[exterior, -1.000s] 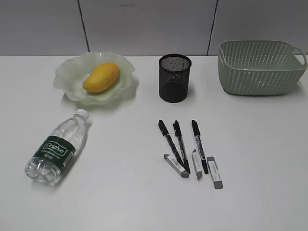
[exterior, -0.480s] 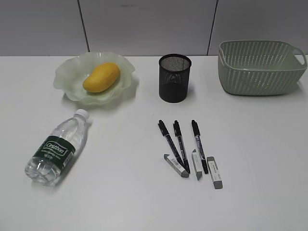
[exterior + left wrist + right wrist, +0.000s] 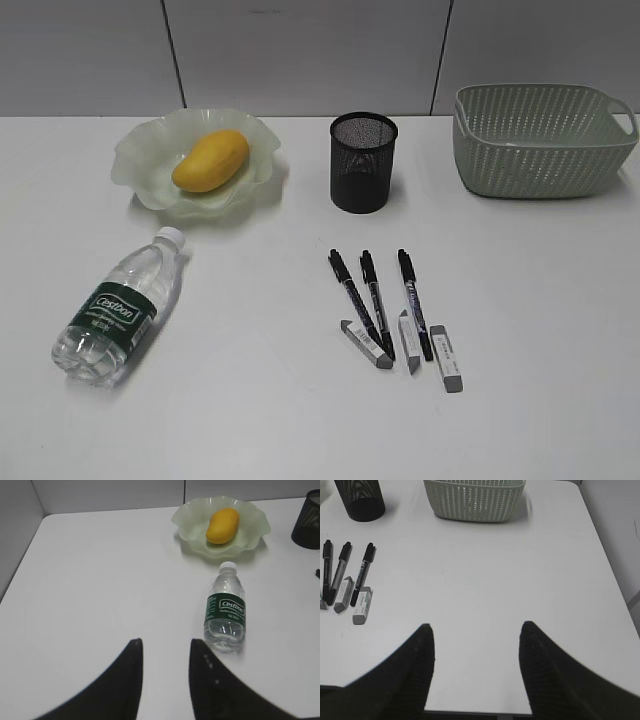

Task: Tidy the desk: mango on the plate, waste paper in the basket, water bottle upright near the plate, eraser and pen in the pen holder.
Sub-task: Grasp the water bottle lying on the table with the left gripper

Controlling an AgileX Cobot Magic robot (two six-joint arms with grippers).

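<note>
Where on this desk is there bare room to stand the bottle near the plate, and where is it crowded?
Bare desk lies left of the plate, and between the plate and the pen holder. The front right, below the basket, is bare too. The lying water bottle fills the patch in front of the plate. Crowded: the pens and erasers at centre front.

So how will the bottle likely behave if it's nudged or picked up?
The bottle lies on its side on the desk, so a sideways nudge would probably roll it. It looks full of water, so likely heavy for its size. The smooth clear plastic may slip in a loose grip and flex under a tight one.
</note>
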